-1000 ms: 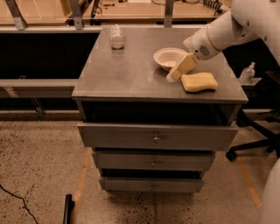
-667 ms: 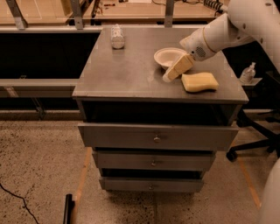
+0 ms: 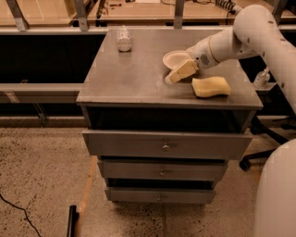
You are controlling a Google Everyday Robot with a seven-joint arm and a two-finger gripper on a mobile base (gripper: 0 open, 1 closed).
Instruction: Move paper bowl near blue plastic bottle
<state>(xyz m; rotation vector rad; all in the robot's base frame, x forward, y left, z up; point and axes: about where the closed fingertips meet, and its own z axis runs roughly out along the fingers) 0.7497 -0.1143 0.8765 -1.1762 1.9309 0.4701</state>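
The paper bowl (image 3: 175,59) is a shallow cream-white bowl on the grey cabinet top (image 3: 138,78), right of centre toward the back. The blue plastic bottle (image 3: 123,38) is a small pale ridged bottle at the back left of the top. My gripper (image 3: 172,77) reaches in from the right on the white arm. Its tan fingers point down-left and sit just in front of the bowl's near rim, over the table surface. The bowl lies partly behind the gripper's wrist.
A yellow wavy-edged sponge (image 3: 211,86) lies right of the gripper near the front right. A clear pump-top bottle (image 3: 262,78) stands off the cabinet's right side. The cabinet has three drawers (image 3: 165,146) below. A workbench (image 3: 55,11) runs behind.
The gripper has slid a little to the left and forward along the bowl's near side. The bowl, bottle and sponge have not visibly moved.
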